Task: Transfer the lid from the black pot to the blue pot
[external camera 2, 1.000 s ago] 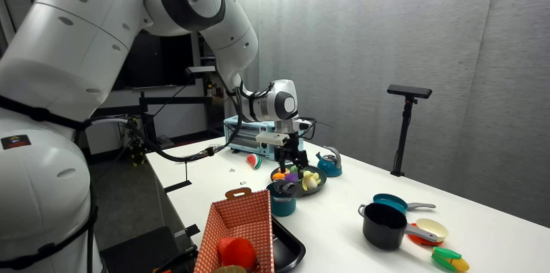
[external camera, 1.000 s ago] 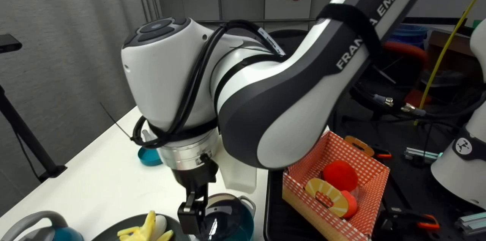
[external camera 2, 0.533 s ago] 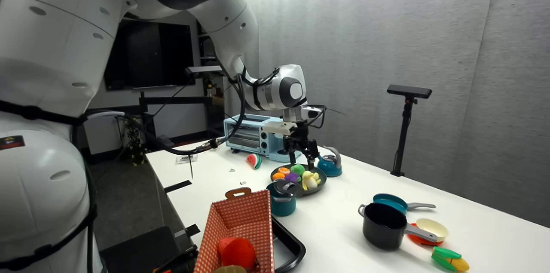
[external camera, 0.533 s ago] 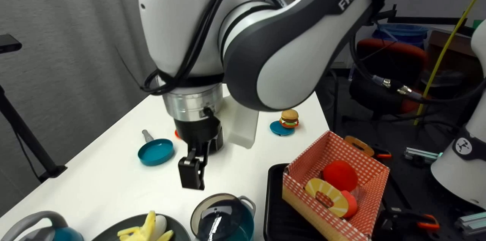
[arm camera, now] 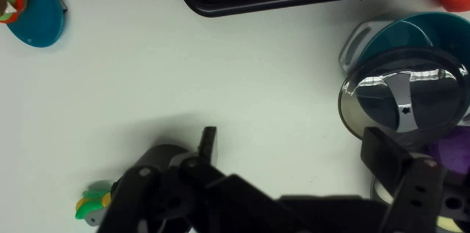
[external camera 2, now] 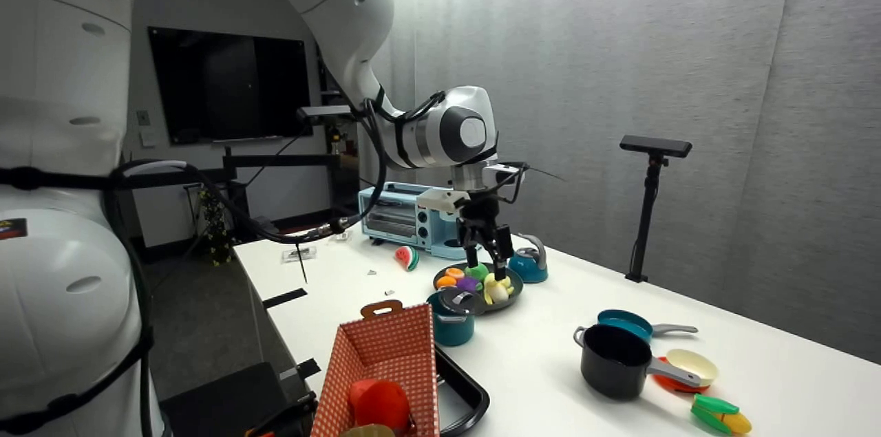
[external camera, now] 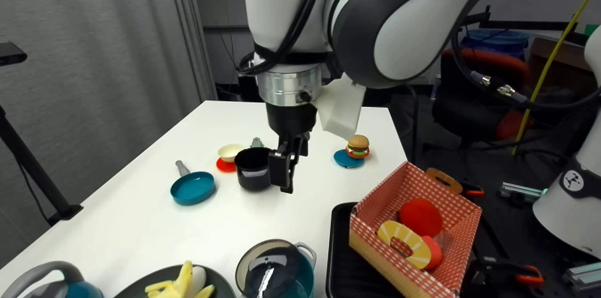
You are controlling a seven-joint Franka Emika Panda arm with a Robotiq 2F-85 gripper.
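Note:
The lid [external camera: 272,267] is see-through grey with a flat grey bar handle. It lies on the blue pot [external camera: 307,284], off centre, covering part of the mouth and overhanging one side. The lid [external camera 2: 462,300] and the blue pot [external camera 2: 454,334] also show beside the pan. In the wrist view the lid [arm camera: 378,102] leaves part of the blue pot [arm camera: 385,40] uncovered. The black pot [external camera: 251,173] stands uncovered; it also shows in an exterior view [external camera 2: 614,371]. My gripper [external camera: 290,173] is open and empty, raised above the table; its spread fingers show in the wrist view [arm camera: 290,130].
A dark pan [external camera 2: 513,299] of toy food and a teal kettle [external camera 2: 528,266] stand near the blue pot. A black tray [external camera: 345,241] and a red checked basket [external camera: 413,223] flank it. A teal pan [external camera: 192,188] lies beside the black pot.
My gripper has risen from beside the lid and moved away from the blue pot, towards the black pot's side in an exterior view. The lid and both pots have stayed put.

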